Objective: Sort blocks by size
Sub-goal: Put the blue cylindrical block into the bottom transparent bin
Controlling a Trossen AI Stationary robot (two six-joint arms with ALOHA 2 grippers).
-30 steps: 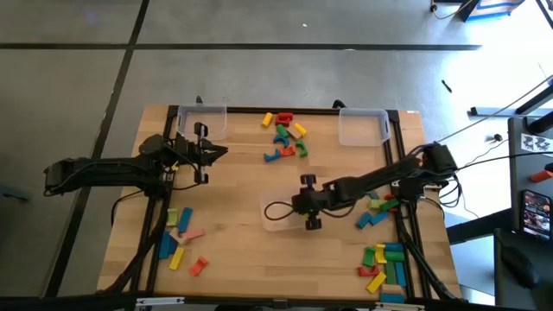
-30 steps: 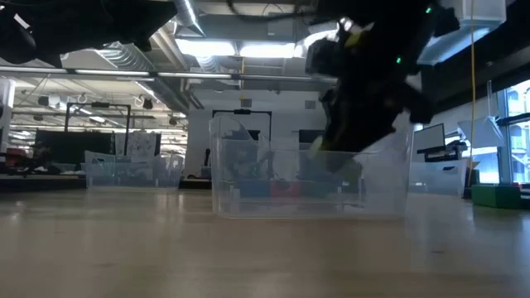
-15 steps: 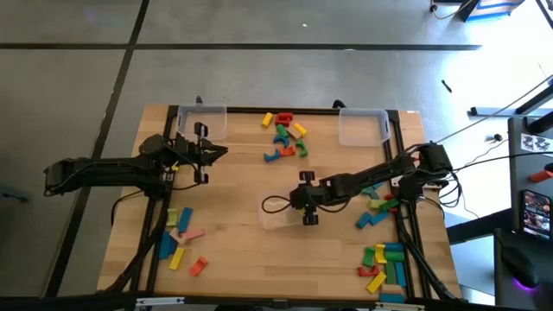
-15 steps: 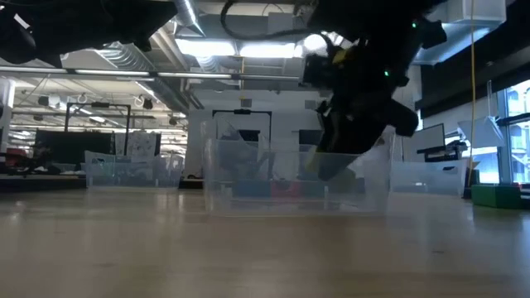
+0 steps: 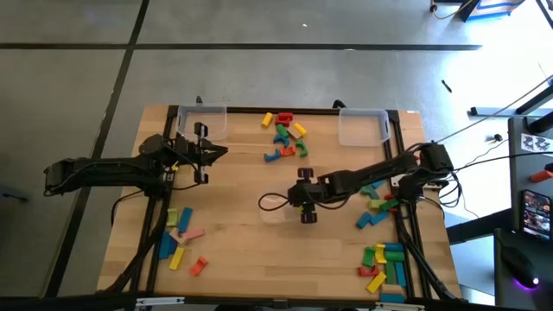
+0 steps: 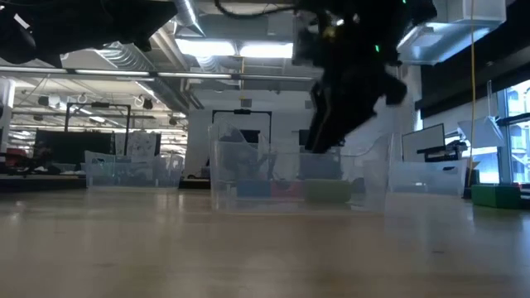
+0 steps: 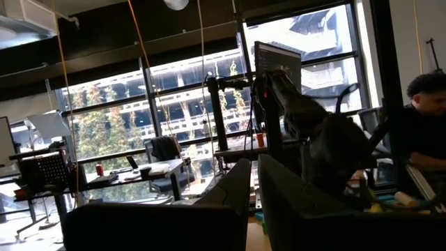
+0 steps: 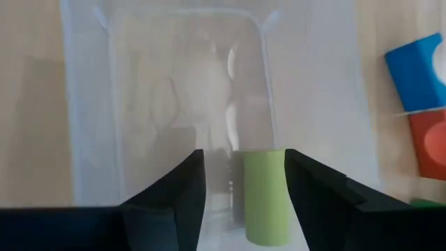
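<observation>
- Right now the right claw (image 8: pixel 238 183) hangs over the clear bin (image 8: pixel 90 104) mid-surface, fingers parted, nothing gripped.
- Between those fingers a green block (image 8: pixel 265 195) lies on the bin floor — released, by the look of it; this is the drop-off step.
- Left claw (image 5: pixel 204 152) waits clenched shut and empty, near the far-left bin.
- Next call: lift clear, then swing to the loose blocks (image 5: pixel 377 200) just beside the right arm.

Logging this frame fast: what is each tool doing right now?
Left tool: shut, holding nothing visible.
Right tool: open above the clear bin, green block between its fingers, not gripped.
</observation>
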